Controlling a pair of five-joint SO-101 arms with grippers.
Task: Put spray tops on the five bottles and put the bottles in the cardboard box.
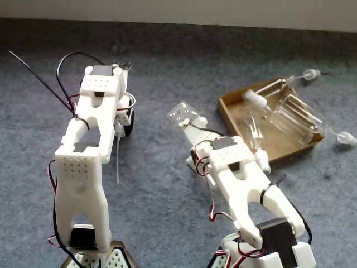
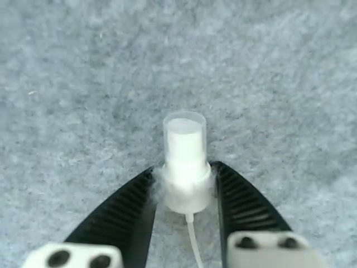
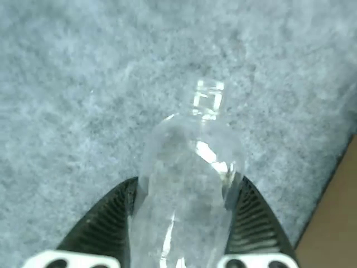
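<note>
Two grasps: your left jaws pinch the spray top point(image 2: 186, 173) at its collar, your right jaws clamp the clear bottle point(image 3: 187, 190) mid-body. Both look light, slippery; thin plastic, so squeeze gently.

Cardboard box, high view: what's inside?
Shallow brown cardboard box holds clear plastic bottles with white spray tops, lying overlapped; exact count unclear, floor beneath them covered.

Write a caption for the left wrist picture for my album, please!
The left hand pinches a white spray top by its collar, with gray carpet behind.
</note>
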